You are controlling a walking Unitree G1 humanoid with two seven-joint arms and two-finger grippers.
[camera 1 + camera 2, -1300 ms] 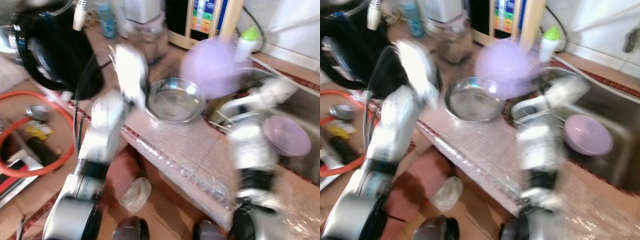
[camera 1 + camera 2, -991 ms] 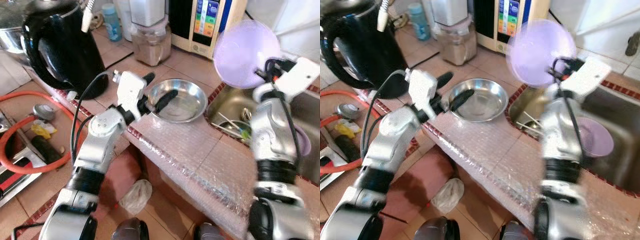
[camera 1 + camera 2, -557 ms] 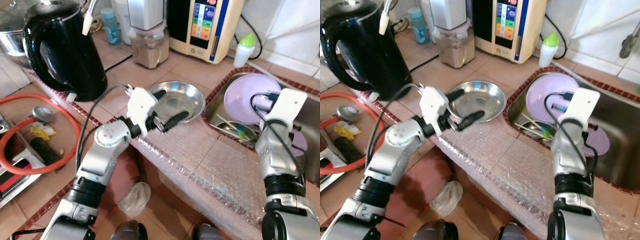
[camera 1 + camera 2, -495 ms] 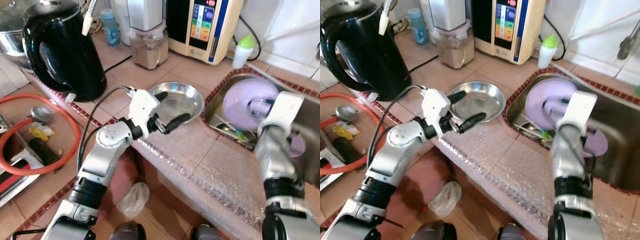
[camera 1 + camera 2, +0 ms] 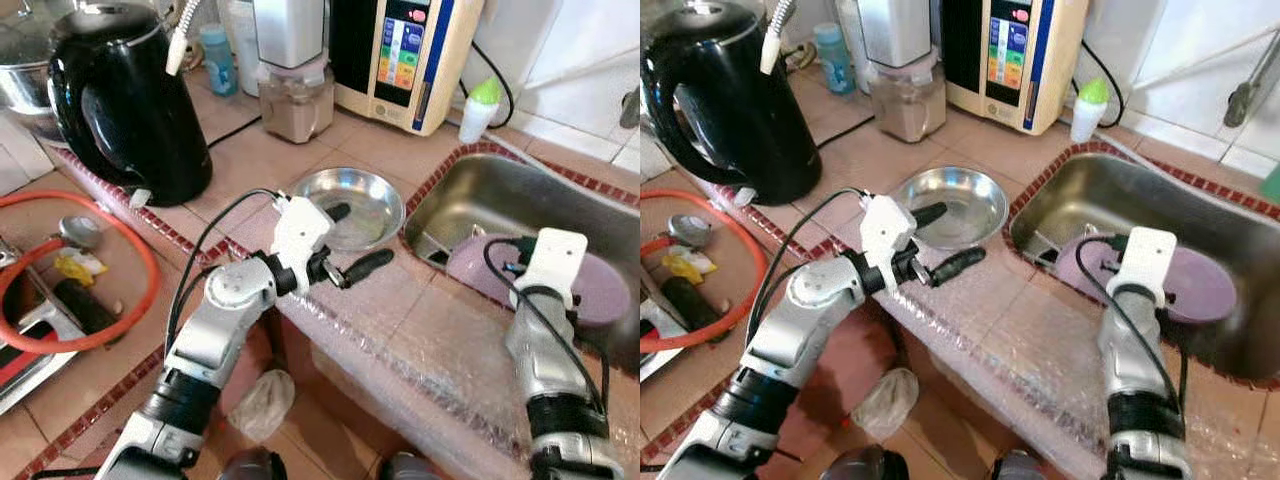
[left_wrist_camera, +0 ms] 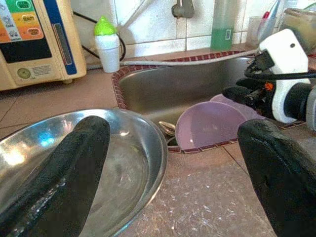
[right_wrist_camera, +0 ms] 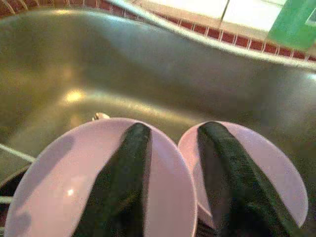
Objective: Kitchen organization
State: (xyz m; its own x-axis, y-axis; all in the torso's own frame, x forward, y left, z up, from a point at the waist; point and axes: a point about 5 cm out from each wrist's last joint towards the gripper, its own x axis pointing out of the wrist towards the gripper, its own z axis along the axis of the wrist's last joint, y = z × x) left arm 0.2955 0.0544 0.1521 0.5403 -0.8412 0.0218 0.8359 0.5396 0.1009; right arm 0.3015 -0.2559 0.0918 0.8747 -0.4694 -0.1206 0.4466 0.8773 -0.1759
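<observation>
My right gripper point(image 7: 174, 128) reaches down into the steel sink point(image 5: 500, 190), open at the rim of a purple plate point(image 7: 69, 197) that leans on edge near the sink's left wall. This plate point(image 5: 478, 265) stands beside a second purple plate point(image 5: 605, 290), which is tilted too. A shiny steel bowl point(image 5: 365, 195) sits on the tiled counter left of the sink. My left gripper point(image 5: 360, 235) hovers open over the bowl's near right rim. One finger is above the bowl point(image 6: 123, 163), the other past its edge.
A black kettle point(image 5: 130, 100), a blender jar point(image 5: 292, 95), a cream water machine point(image 5: 400, 55) and a green-capped bottle point(image 5: 478, 108) line the back of the counter. Bubble wrap point(image 5: 430, 340) covers the counter's front edge. An orange hose point(image 5: 110, 300) loops at the left.
My right gripper has brought the purple plate down into the sink. The left gripper has come down over the bowl's near rim.
</observation>
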